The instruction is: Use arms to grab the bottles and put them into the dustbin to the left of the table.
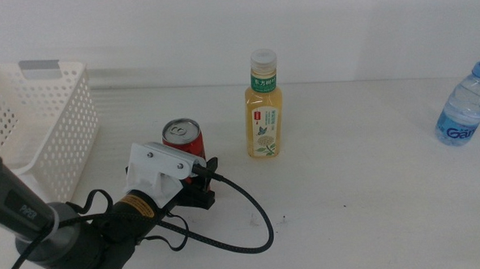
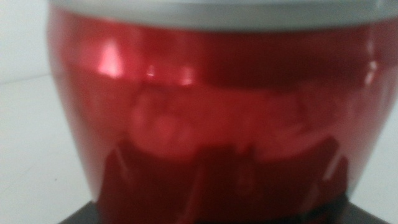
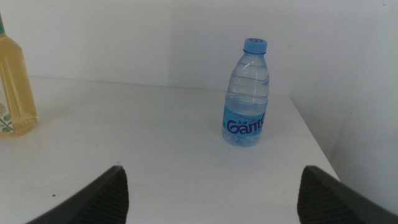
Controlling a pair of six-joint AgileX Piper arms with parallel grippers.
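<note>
Robot lab setup, bare white table (image 1: 365, 202), blank white wall (image 1: 219, 22)

Left arm (image 1: 58, 232) reaches forward, its fingers apparently closed; right gripper (image 3: 211, 193) waits with fingers spread.

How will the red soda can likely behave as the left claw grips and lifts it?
The red soda can looks glossy, so it may slip between the pads of the left claw. It stands upright, slim and tall, so a sideways nudge could tip it and let it roll. Thin walls probably dent under hard squeezing.
</note>
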